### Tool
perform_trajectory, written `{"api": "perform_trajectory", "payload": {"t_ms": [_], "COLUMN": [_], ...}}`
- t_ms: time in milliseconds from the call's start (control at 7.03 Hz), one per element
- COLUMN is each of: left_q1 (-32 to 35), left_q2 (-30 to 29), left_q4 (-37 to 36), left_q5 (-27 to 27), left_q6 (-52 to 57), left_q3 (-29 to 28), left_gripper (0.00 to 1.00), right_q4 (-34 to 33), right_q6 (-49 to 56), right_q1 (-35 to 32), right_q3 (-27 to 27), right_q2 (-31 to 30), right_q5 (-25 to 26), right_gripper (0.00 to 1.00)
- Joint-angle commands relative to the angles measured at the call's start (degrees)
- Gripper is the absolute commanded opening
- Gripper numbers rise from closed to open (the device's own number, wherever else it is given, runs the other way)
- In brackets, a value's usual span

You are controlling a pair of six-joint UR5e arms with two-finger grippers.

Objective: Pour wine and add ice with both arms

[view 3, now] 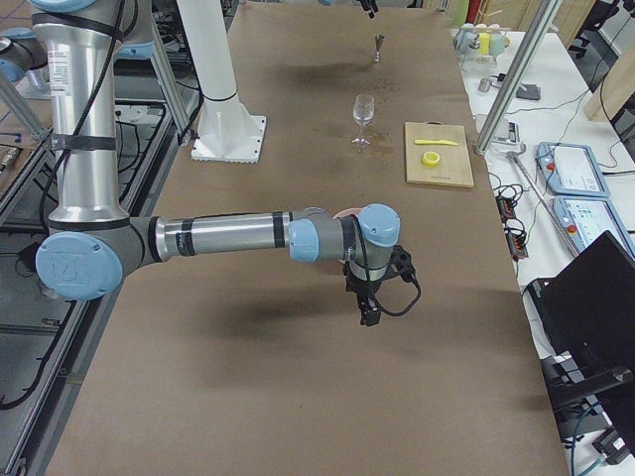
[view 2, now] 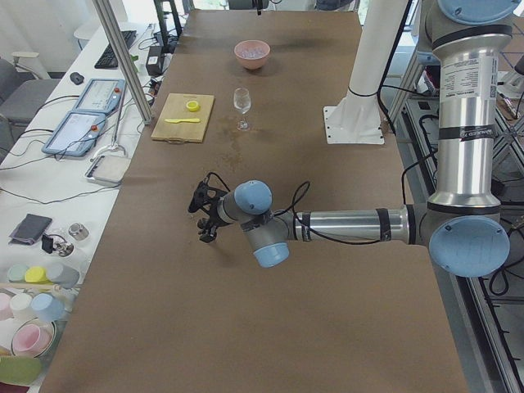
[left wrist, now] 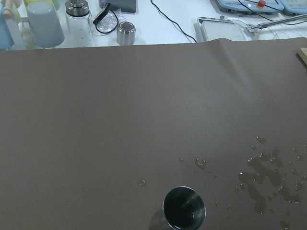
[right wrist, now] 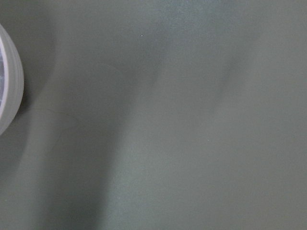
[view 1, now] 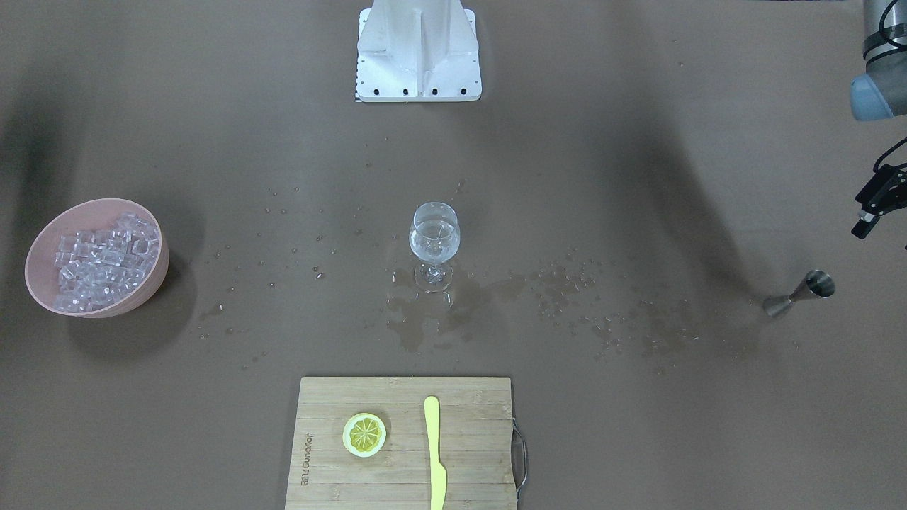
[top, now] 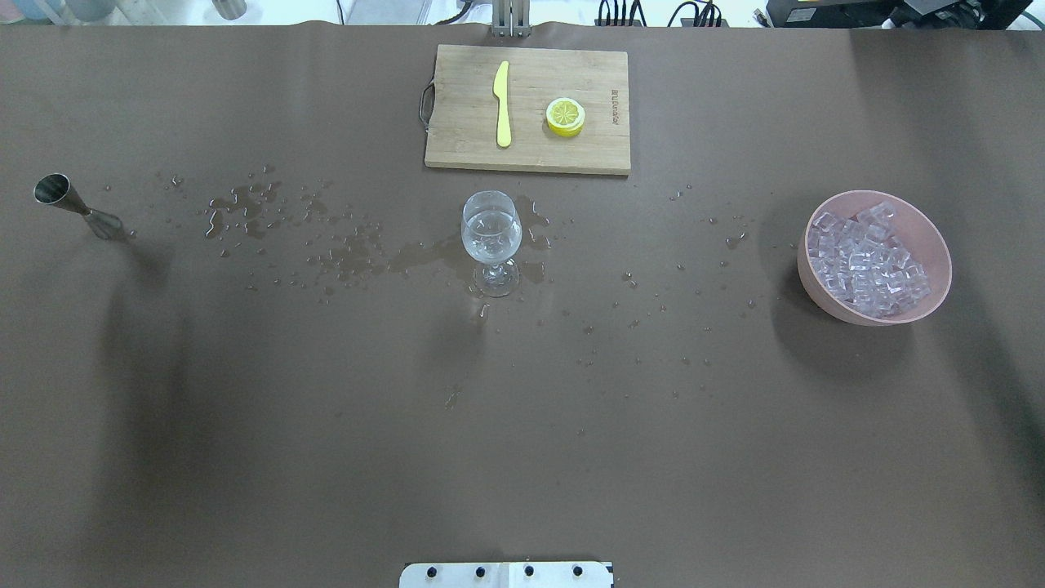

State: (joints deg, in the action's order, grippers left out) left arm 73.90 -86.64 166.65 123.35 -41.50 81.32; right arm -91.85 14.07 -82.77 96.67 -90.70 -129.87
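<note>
Stamped along one short edge of the rectangular pale wooden cutting board [view 1: 475, 453]: dark brand lettering, too small to read.

Bench [top: 245, 449]: smooth matt brown sheet, w/ glossy wet patches [top: 245, 204] round the wine glass [top: 491, 245]. Glass is clear and shiny; wine [view 1: 434, 244] in it colourless. Jigger [top: 77, 206], well off from the glass: polished steel, mirror-bright. Bowl [top: 816, 286], well off on the glass's opp. side: matt pink plastic; ice [top: 865, 261] in it clear, glassy. Cutting board [top: 465, 139] beyond the glass: pale matt wood strips, metal wire handle [top: 424, 102]. On it a smooth yellow plastic knife [top: 502, 102] & a glossy lemon slice [top: 565, 116]. Left arm [view 2: 344, 225]: smooth silver-grey metal, pale blue caps. Pedestal [view 1: 418, 49]: white, painted look.
</note>
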Motion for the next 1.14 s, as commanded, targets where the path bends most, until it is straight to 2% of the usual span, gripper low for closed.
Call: {"api": "perform_trajectory", "payload": {"t_ms": [0, 284, 569, 853, 996], "left_q1": [-0.6, -2.3, -6.2, -6.7, -6.9], "left_q2": [0.0, -1.7, -3.0, -1.8, -1.8], "left_q4": [10.0, 11.0, 14.2, 17.0, 19.7], "left_q5": [-1.1, -1.1, -8.5, -12.1, -12.1], "left_q6": [0.0, -0.1, -0.2, -0.5, -2.7], "left_q3": [-4.4, -4.1, -4.4, -6.2, -7.9], "left_gripper": [0.97, 0.97, 0.93, 0.98, 0.98], "right_q4": [0.0, 0.0, 0.0, 0.0, 0.0], "right_q6": [0.0, 0.0, -0.1, -0.1, -0.1], "right_q1": [0.1, 0.1, 0.1, 0.2, 0.2], "right_q3": [-0.2, -0.3, -0.3, -0.2, -0.2], "right_q2": [0.0, 0.0, 0.0, 0.1, 0.1], "right_q5": [0.0, 0.0, -0.1, -0.2, -0.5], "right_gripper": [1.00, 1.00, 1.00, 1.00, 1.00]}}
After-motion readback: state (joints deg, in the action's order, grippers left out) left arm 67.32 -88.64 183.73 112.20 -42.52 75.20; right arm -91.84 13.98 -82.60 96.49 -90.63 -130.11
